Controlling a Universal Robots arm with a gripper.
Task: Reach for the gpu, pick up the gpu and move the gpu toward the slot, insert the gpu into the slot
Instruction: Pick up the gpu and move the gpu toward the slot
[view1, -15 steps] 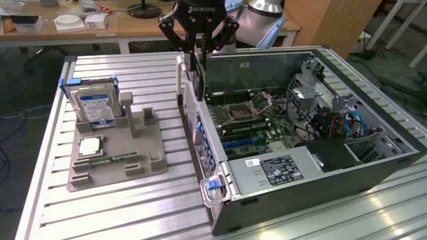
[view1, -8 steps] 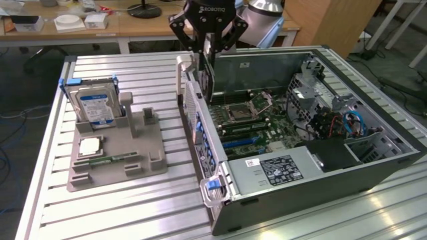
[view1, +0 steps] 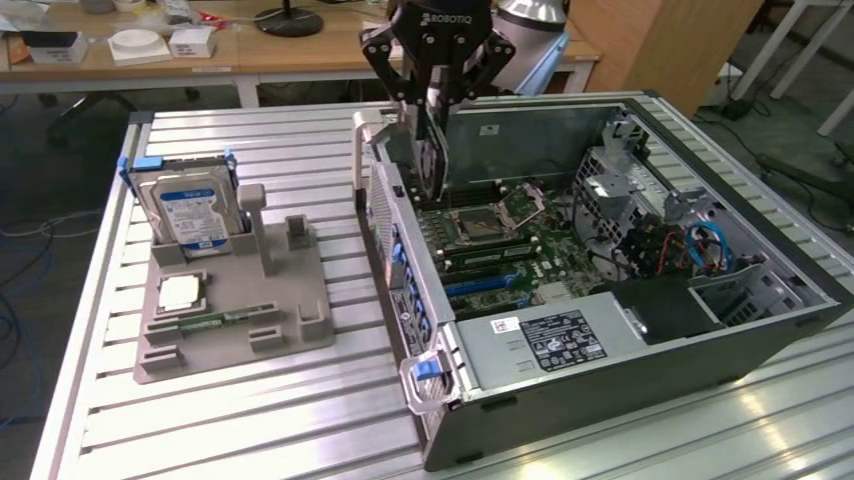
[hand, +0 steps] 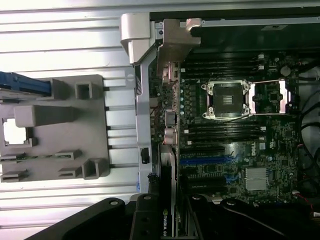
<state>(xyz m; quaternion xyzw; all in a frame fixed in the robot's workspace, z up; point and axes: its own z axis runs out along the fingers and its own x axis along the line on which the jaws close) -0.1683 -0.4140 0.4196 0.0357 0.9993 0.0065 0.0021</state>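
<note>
The gpu (view1: 431, 160) hangs upright, clamped in the gripper (view1: 430, 100)

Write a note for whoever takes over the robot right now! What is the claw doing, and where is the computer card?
Claw: shut on the gpu, gripping its upper edge; the card hangs upright on edge.
Where: the gpu is over the open computer case, just inside the wall on the exterior view's left, above the motherboard. The blue slot has nothing in it.
Done: reach and pick-up; the gpu is over the case.
Left: insertion. The card looks raised above the board, not seated in any slot.
</note>
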